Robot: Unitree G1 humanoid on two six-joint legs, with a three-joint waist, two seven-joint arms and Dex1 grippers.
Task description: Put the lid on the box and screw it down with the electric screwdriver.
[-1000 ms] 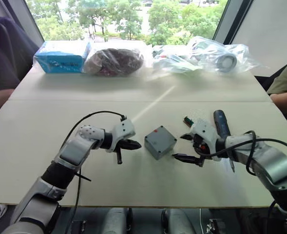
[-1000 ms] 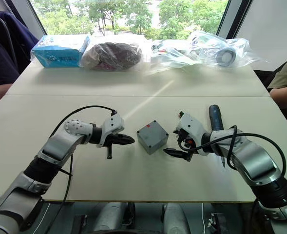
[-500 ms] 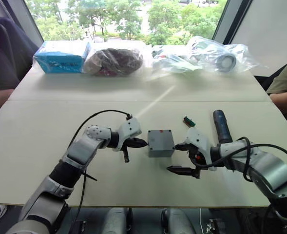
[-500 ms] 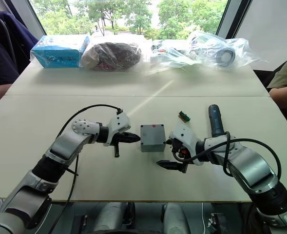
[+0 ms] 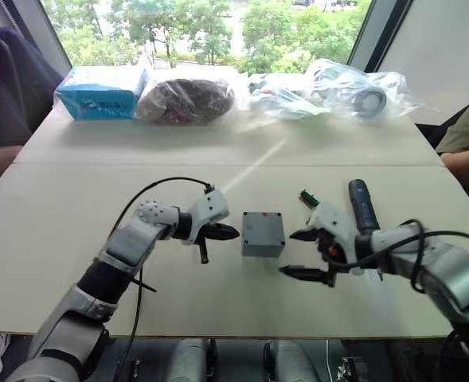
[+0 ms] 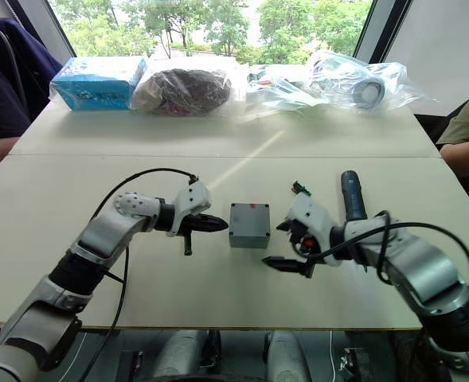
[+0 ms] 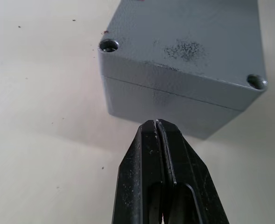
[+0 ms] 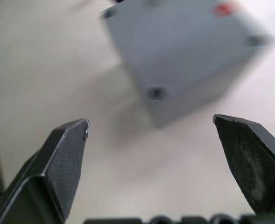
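Two grippers are seen flanking the box (image 5: 263, 233), which sits near the middle of the bench (image 5: 218, 298) with the lid (image 7: 184, 44) already seated on top; a seam between them is visible in the left wrist view. The left gripper (image 5: 228, 232) is clenched with nothing in it, its tip just beside the box's left wall, apart from it. The right gripper (image 5: 299, 253) is spread wide and empty, near the box's right side. The electric screwdriver (image 5: 362, 206) is laid on the bench behind the right gripper, toward the right edge, near a small green connector piece (image 5: 309, 197).
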